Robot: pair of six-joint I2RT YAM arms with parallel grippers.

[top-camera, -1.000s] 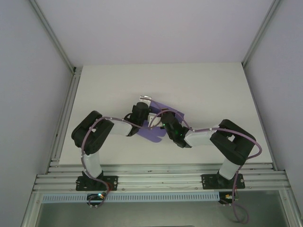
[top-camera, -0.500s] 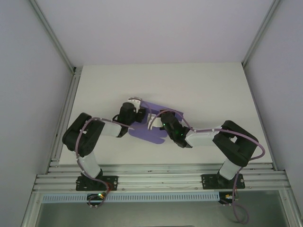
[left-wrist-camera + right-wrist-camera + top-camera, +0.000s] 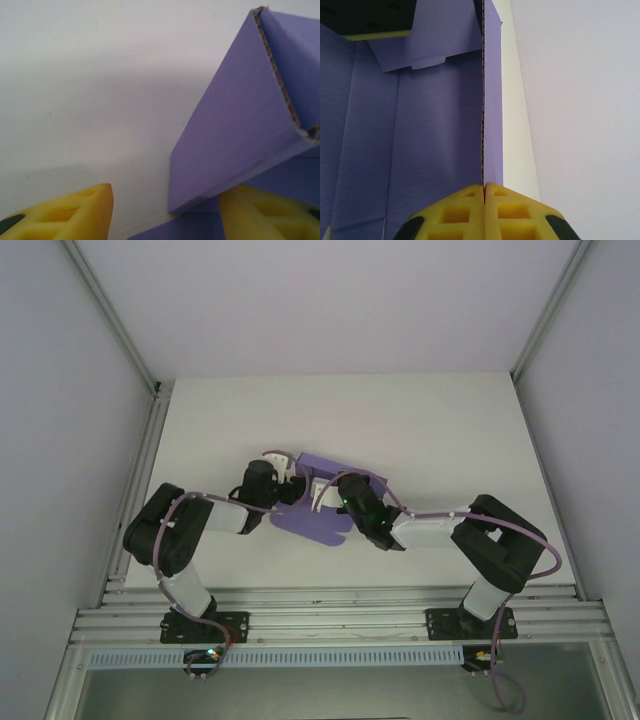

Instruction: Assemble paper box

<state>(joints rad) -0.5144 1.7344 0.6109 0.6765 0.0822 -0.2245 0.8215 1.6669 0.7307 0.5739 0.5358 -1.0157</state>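
Two fingers of the right hand (image 3: 484, 192) were clamped on an upright wall of the box (image 3: 420, 140), the card edge rising straight from the fingertips. The left hand (image 3: 165, 220) stood open, gripping nothing, a raised flap just above its right finger. The box lay mid-desk (image 3: 420, 420), between both hands.

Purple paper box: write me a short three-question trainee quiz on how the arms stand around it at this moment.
1. True or false: the right jaws are shut on an upright edge of the purple corrugated-card box.
2. Which stand open? A) left jaws B) right jaws C) both
3. What surface does the box lie on?

Key: 1 true; 2 A; 3 the white table.
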